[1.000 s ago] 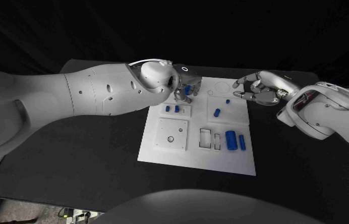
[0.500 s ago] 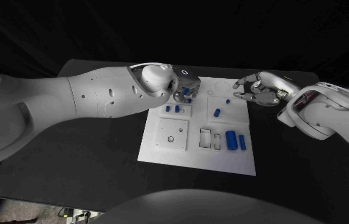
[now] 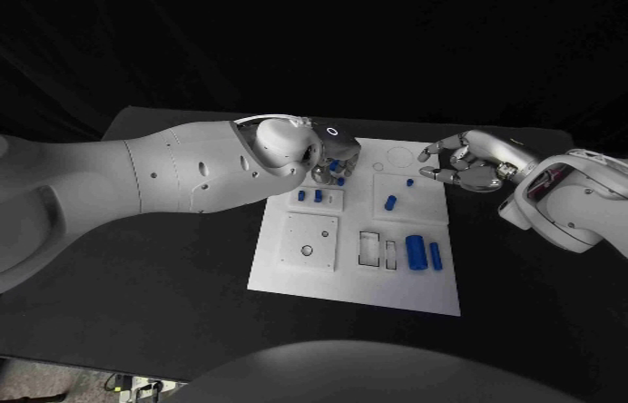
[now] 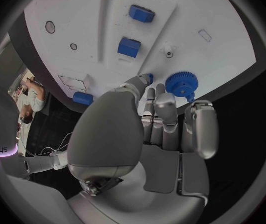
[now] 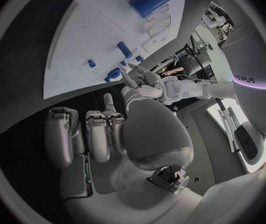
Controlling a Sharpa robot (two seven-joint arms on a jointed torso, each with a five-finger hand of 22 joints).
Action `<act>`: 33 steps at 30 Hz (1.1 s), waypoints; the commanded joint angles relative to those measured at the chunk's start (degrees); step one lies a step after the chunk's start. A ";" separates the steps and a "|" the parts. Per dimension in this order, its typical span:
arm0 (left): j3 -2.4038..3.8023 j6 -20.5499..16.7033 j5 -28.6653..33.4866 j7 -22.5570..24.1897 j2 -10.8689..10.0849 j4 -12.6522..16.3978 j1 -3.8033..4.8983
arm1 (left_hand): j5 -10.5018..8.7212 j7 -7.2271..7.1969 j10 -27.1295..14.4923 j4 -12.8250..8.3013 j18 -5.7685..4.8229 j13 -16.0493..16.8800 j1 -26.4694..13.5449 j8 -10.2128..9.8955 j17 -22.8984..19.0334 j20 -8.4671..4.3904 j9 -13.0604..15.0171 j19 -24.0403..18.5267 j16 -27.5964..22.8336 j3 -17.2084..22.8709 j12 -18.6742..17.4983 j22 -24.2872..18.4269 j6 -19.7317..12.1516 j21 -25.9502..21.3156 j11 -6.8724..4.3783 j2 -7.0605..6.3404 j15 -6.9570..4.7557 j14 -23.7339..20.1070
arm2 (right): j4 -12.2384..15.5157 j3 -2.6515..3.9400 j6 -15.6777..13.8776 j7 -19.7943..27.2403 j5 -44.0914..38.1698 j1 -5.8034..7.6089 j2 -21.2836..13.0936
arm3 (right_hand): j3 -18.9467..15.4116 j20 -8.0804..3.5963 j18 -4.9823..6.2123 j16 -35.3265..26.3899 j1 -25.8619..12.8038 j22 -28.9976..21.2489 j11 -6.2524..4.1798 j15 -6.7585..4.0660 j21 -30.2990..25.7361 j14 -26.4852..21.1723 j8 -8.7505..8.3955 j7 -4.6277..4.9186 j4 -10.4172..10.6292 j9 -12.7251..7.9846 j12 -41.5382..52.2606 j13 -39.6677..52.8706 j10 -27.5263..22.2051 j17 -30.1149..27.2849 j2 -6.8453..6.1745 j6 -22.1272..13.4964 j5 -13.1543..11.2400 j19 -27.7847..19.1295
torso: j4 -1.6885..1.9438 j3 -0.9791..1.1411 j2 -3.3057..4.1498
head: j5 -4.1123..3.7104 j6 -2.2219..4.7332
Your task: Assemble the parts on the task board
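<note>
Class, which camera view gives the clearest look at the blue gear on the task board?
The left wrist view: the blue gear shows its toothed rim, just beyond the left robot hand. The head view shows only a blue patch beside that hand; the right wrist view shows a small blue spot.

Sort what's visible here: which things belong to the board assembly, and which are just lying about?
Job:
task board
blue gear, at the left hand
large blue cylinder
small blue blocks
right hand, holding nothing

Lying about:
black table
</note>
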 commanded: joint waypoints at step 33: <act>0.04 0.09 -0.36 1.35 1.60 -2.01 -0.92 | 0.07 -0.07 1.68 -1.28 0.00 -0.34 0.55 0.76 -2.35 -0.07 -0.15 1.19 -0.74 0.42 0.66 12.08 1.27 -1.10 -0.46 0.66 -0.06 -1.25 | 0.11 -0.01 1.34 -0.69 -0.29 -0.12 -0.13 | 0.15 -0.16 0.43 0.20 -0.45 12.26 0.01 0.03 -0.32 5.98 -0.28 -0.09 0.33 -0.02 -0.35 14.99 6.23 15.09 0.11 0.28 0.26 0.25 | 0.03 0.00 0.00 | -0.22 0.00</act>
